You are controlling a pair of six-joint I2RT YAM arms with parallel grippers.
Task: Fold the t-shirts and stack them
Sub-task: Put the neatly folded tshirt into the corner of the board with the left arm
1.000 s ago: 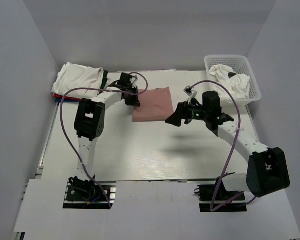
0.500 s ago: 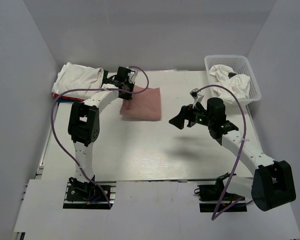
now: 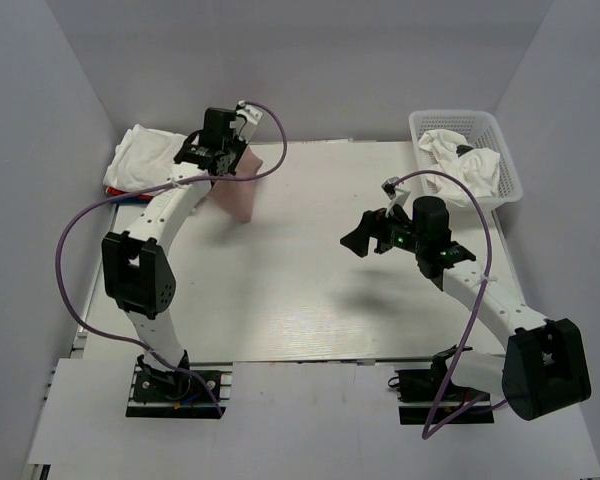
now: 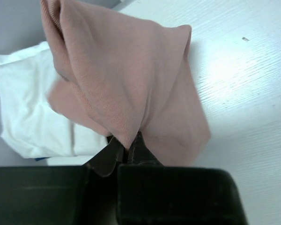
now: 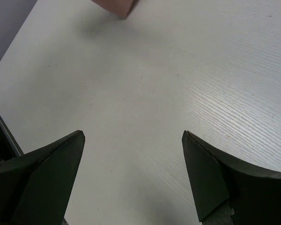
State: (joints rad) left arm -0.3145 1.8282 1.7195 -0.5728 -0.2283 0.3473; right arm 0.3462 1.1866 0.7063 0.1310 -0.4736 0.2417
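Far-left back corner, L side:
- L gripper (image 4: 127, 147): jaws clamped tight on a pinch of pink t-shirt (image 4: 126, 79).
- Chg: 1 sec ago the shirt lay folded flat at mid-table w/ me at its edge. Now it's lifted off, hangs bunched under my L wrist, and has been carried left to just beside the stack (image 3: 150, 155) (white on top).
- Meaning (my guess): fold step done for this item, stacking step under way. Held by one pinch, the fold has prob. slumped and may need squaring on landing.

Mid-right:
- R gripper (image 3: 358, 235): jaws wide apart, nothing btwn them, hovering over bare table (image 3: 310, 290). Barely shifted in the last sec.

Far right:
- Basket (image 3: 513, 190) at back corner holds crumpled white t-shirts (image 3: 460, 160), not yet folded. More items to go.

Edges/room:
- Stack sits close to L wall and back wall, so there's little swing room; approach from table side.
- Centre of table is free w/ shirt gone.
- L and R arms well apart, no crossing risk now.
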